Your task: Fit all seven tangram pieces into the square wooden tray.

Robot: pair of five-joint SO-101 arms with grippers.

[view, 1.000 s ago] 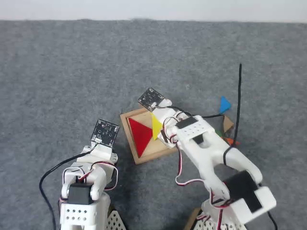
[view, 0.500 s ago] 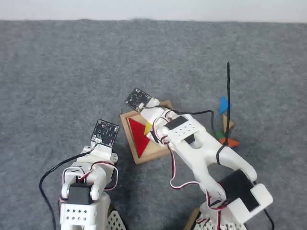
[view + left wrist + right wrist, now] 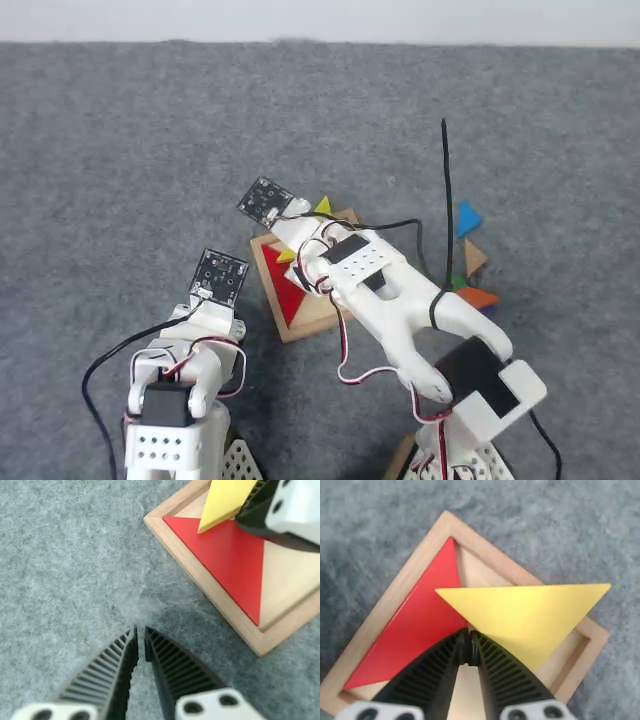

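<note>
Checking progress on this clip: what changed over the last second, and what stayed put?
The right gripper, still clamped on the yellow triangle, swung leftward in the high view, carrying it across the wooden tray over the red triangle. Nothing was grasped or released. The left gripper stayed parked beside the tray, the red triangle stayed seated, and the loose pieces to the right did not move.
</note>
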